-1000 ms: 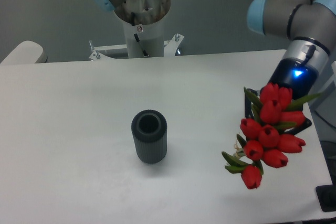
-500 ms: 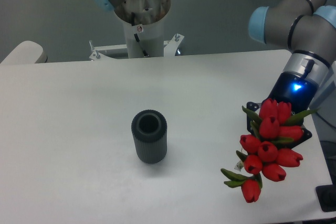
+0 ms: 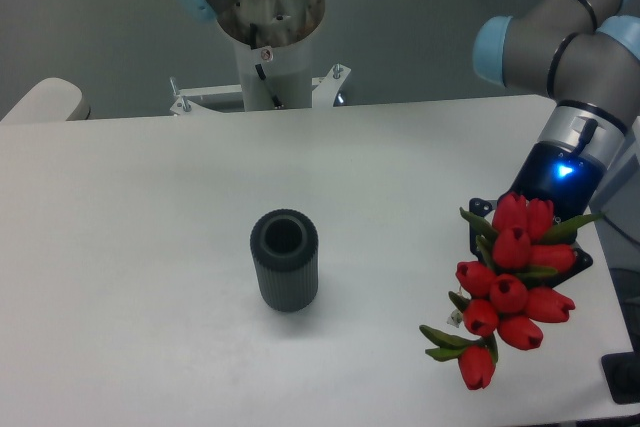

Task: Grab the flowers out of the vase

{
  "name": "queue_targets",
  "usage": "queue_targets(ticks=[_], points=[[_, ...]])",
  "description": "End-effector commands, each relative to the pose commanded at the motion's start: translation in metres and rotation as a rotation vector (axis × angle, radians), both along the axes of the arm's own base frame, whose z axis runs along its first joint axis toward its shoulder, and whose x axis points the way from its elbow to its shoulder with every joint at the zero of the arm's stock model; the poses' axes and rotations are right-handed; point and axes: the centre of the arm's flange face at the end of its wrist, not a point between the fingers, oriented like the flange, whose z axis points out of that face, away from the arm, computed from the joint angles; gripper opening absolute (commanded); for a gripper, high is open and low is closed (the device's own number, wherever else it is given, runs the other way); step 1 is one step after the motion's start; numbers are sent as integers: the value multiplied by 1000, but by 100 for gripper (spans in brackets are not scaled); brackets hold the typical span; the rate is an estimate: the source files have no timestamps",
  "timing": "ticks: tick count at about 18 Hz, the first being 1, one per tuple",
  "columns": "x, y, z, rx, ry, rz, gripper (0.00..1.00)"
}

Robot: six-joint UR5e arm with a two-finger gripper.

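Note:
The vase [image 3: 284, 259], a short dark grey ribbed cylinder, stands upright on the white table [image 3: 150, 207] left of centre, its round top hollow. The flowers [image 3: 510, 287], a bunch of red closed tulip buds with dark green leaves, are out of the vase at the table's right edge, high over the surface. My gripper [image 3: 530, 219] is shut on the flowers; the buds hide its fingers, and only the black body with a blue light shows above the bunch.
The arm's grey and light-blue links [image 3: 560, 37] come in from the upper right. The robot's base column [image 3: 270, 27] stands behind the table's far edge. A pale rounded object [image 3: 40, 102] sits at the far left. A dark object [image 3: 622, 377] lies off the table's lower right corner.
The gripper and the flowers have moved down towards the table and slightly towards the camera. The vase has not moved.

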Motion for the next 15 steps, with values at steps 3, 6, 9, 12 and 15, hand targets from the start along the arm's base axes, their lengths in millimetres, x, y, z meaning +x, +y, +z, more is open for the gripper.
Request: queue_targets(ticks=[3, 6, 9, 12, 15], points=[[1, 0, 0, 1, 8, -4, 32], [0, 0, 2, 3, 18, -7, 32], [0, 0, 2, 3, 18, -7, 32], [1, 0, 0, 3, 21, -9, 32], [0, 0, 0, 1, 23, -9, 32]])
